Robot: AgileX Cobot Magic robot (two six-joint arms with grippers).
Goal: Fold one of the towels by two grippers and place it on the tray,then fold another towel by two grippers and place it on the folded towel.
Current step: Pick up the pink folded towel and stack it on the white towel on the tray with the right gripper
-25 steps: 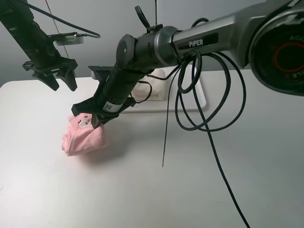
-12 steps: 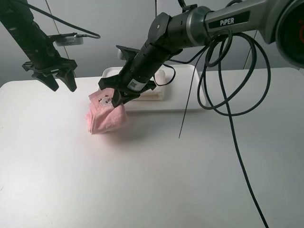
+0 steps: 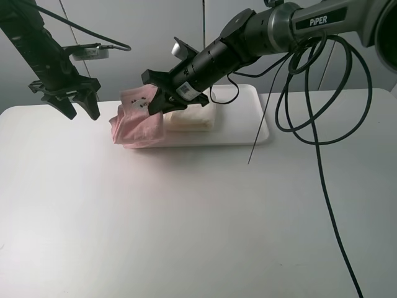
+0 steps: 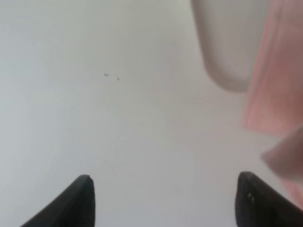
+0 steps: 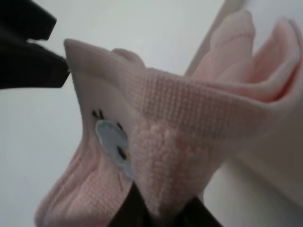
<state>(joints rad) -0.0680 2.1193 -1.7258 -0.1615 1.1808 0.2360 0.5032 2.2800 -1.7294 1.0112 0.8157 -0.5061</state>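
My right gripper (image 3: pixel 156 102) is shut on the upper fold of the pale pink towel (image 3: pixel 138 126), which hangs bunched at the left end of the white tray (image 3: pixel 248 133). The folded cream-white towel (image 3: pixel 193 118) lies on the tray just right of the pink one. In the right wrist view the pink towel (image 5: pixel 180 118) fills the frame, its small embroidered face showing, pinched at the gripper (image 5: pixel 158 213). My left gripper (image 3: pixel 77 104) hovers open to the left of the pink towel, apart from it. The left wrist view shows that gripper (image 4: pixel 165 203) empty, with the pink towel (image 4: pixel 277 85) and a tray corner (image 4: pixel 227 52) ahead.
The white table (image 3: pixel 186 223) spreads out in front of the tray. Black cables (image 3: pixel 310 118) loop down from the right arm over the tray's right end and trail across the table's right side. A grey wall stands close behind the tray.
The right gripper has carried the pink towel up off the table and back-right, to the tray's left end. The left gripper has stayed still and open.
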